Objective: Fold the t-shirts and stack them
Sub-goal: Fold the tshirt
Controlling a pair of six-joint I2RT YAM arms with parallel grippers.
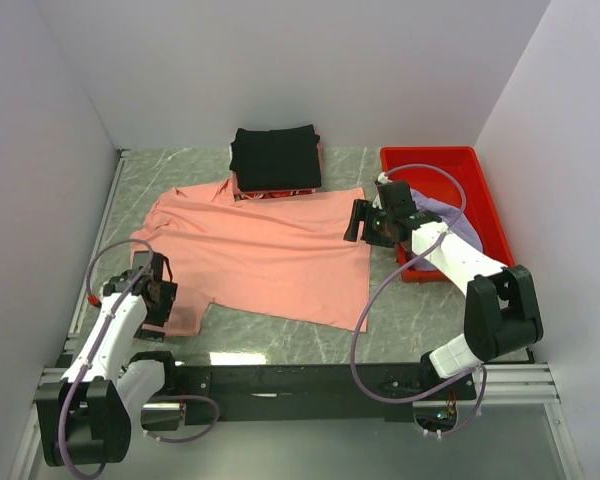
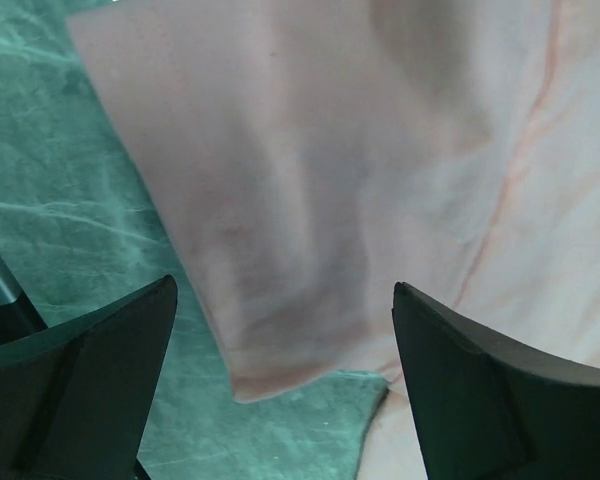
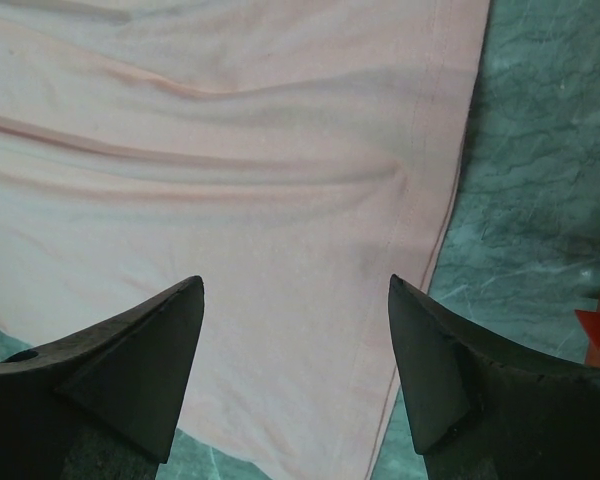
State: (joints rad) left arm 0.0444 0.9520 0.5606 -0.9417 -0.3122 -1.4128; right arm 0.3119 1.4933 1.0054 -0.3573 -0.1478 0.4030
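The salmon-pink t-shirt (image 1: 265, 250) lies spread flat on the table, neck toward the left. My left gripper (image 1: 157, 290) is open above its near-left sleeve (image 2: 280, 250), holding nothing. My right gripper (image 1: 365, 222) is open above the shirt's right hem (image 3: 420, 200), also empty. The black t-shirt (image 1: 276, 158) lies in a neat rectangular fold at the back, on top of a red patterned cloth. The lavender-purple t-shirt (image 1: 448, 217) lies crumpled in the red tray (image 1: 435, 160), partly hidden by my right arm.
The red tray stands at the back right beside the right wall. White walls close in the left, back and right. A metal rail (image 1: 100, 240) runs along the table's left edge. Bare marble table (image 1: 280, 340) shows in front of the shirt.
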